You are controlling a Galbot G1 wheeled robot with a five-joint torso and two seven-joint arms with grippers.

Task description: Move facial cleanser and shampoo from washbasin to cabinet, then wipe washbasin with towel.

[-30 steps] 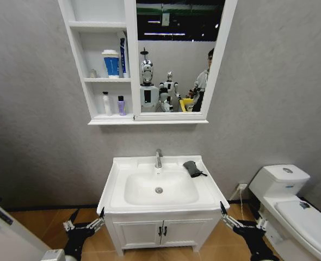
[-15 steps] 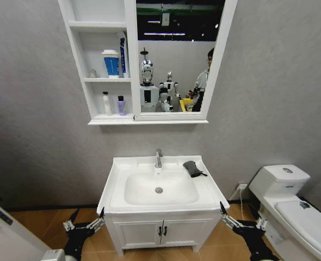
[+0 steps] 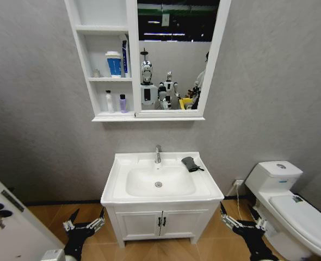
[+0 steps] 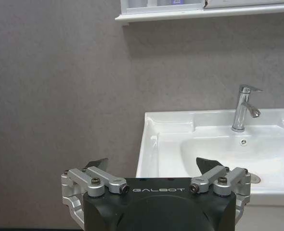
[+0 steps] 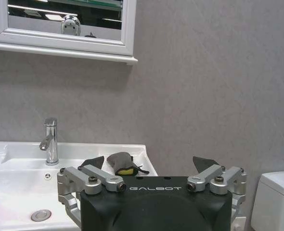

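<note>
The white washbasin (image 3: 112, 186) stands straight ahead against the grey wall, with the dark folded towel (image 3: 190, 163) on its back right corner beside the chrome tap (image 3: 158, 154). Above it hangs the cabinet (image 3: 132, 65). On its lowest open shelf stand a small white bottle (image 3: 108, 101) and a purple bottle (image 3: 122, 103); I cannot tell which is the facial cleanser or the shampoo. My left gripper (image 3: 87, 218) hangs open low at the basin's left. My right gripper (image 3: 238, 213) is open low at its right. The right wrist view shows the towel (image 5: 120, 161) beyond the right gripper (image 5: 149, 161). The left gripper (image 4: 151, 163) faces the washbasin (image 4: 171, 134).
A white toilet (image 3: 272, 176) stands close on the right, near my right arm. A low two-door cupboard (image 3: 160, 223) carries the basin. A white slanted panel (image 3: 8, 228) fills the lower left corner. A blue-and-white tub (image 3: 114, 64) sits on the middle shelf.
The whole head view has shifted and the basin looks slightly smaller, so the camera has moved. Both grippers hold the same open pose, and nothing on the basin has moved.
</note>
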